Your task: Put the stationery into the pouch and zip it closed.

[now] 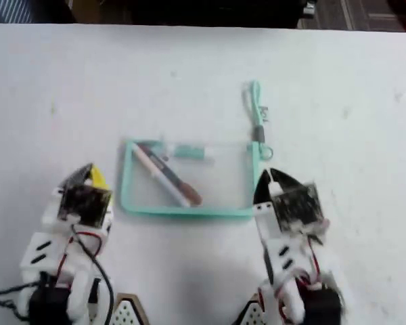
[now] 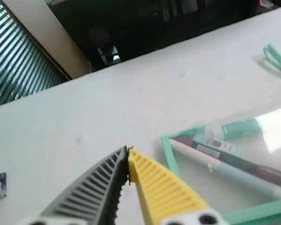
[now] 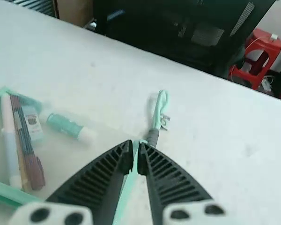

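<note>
A clear pouch with a mint-green rim (image 1: 189,212) lies flat in the middle of the table. Inside it lie pens (image 1: 166,177) and a mint glue stick (image 1: 189,153). Its grey zipper pull (image 1: 258,134) sits at the right end, and a mint strap (image 1: 256,101) trails away from it. My left gripper (image 1: 88,169) rests to the left of the pouch, shut and empty, with one yellow finger (image 2: 164,187). My right gripper (image 3: 136,146) is shut at the pouch's right end, its tips just short of the zipper pull (image 3: 152,137). The pens (image 3: 18,140) and glue stick (image 3: 68,125) show through the plastic.
The white table (image 1: 325,81) stretches bare behind and to both sides of the pouch. Its far edge meets a dark room, where a red stool (image 3: 255,56) stands. The arms' bases occupy the near edge.
</note>
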Controlling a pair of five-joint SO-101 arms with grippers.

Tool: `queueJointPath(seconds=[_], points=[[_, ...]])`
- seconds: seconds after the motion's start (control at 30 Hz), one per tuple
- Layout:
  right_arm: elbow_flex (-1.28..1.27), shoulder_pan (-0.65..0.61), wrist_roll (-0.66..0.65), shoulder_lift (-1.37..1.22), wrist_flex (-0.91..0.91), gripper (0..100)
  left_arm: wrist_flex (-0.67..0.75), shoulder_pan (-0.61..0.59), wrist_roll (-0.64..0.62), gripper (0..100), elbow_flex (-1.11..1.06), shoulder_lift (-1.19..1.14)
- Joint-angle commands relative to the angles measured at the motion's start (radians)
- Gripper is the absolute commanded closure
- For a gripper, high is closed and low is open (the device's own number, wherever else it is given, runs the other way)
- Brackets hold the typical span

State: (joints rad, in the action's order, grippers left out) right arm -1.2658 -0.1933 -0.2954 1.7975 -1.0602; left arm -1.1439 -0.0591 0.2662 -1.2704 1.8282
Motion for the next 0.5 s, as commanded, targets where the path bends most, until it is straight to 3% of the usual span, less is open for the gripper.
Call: queueJointPath(seconds=[0.0, 0.23, 0.33, 0.47], points=[[-0.149, -0.007, -0.002, 0.007, 0.143, 97.8, 0.032, -0.004, -0.080, 98, -0.068, 0.005], [-0.423, -0.007, -0.002, 0.007, 0.346, 97.8, 0.152, -0.005, -0.120, 98, -0.292, 0.005], [-0.425, -0.007, 0.000, 0.002, 0.303, 97.8, 0.281, -0.004, -0.121, 98, -0.428, 0.001], [-0.425, -0.010, 0.000, 0.002, 0.231, 97.8, 0.222, -0.010, -0.121, 98, -0.423, -0.001]])
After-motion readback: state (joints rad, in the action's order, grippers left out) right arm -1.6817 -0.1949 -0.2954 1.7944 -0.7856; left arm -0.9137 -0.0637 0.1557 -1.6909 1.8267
